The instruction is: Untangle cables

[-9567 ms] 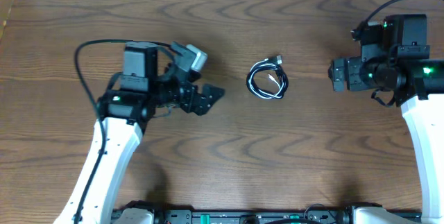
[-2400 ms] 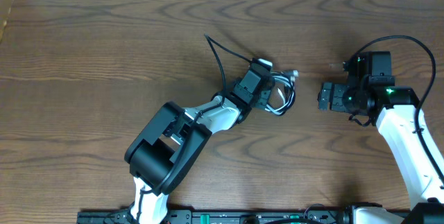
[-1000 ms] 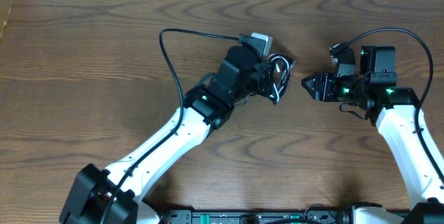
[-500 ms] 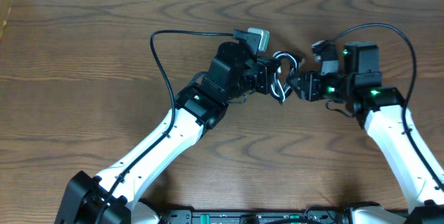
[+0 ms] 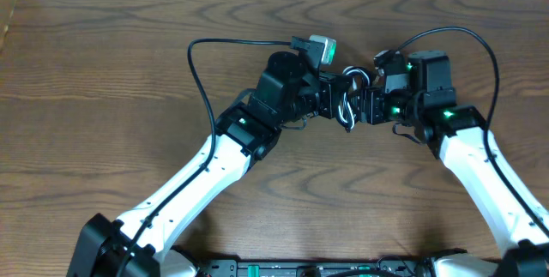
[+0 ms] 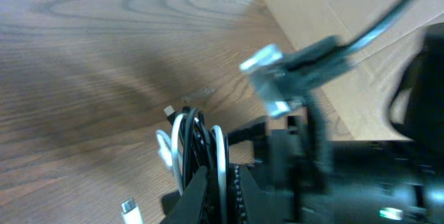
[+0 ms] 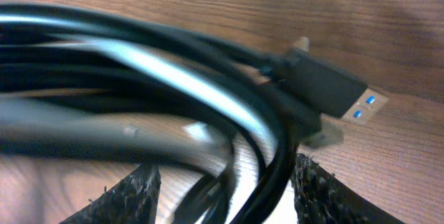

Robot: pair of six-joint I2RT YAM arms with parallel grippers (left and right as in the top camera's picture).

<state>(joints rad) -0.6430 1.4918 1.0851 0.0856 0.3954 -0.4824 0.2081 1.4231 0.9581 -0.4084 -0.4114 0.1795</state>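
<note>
While the left gripper [image 5: 334, 103] is clamping the cables [image 5: 350, 99], I am seeing its fingers [image 6: 200, 195] drawn almost together, with only black and white strands filling the narrow gap between them. On its wrist camera the coil is standing upright, rising out of the fingertips as a tight bunch of loops, with black ones packed between two white ones. One small white plug [image 6: 130, 210] is showing low to one side of the coil. I cannot tell whether it is hanging free or resting on the table [image 5: 103, 45].

The right gripper [image 5: 364, 105] is sitting on the side of the coil opposite the left one, and from overhead the two sets of tips are facing each other across the loops, very near one another. Its jaws are standing wide apart. Its two ribbed pads [image 7: 123, 197] are flanking the lower strands, which are passing between them. The outer black loop is running just beside one pad, and I cannot tell whether it is touching. The other pad is sitting apart from the strands, so this gripper is gripping nothing. A black USB plug [image 7: 326, 89] with a blue insert is jutting out from the coil, over bare wood.
</note>
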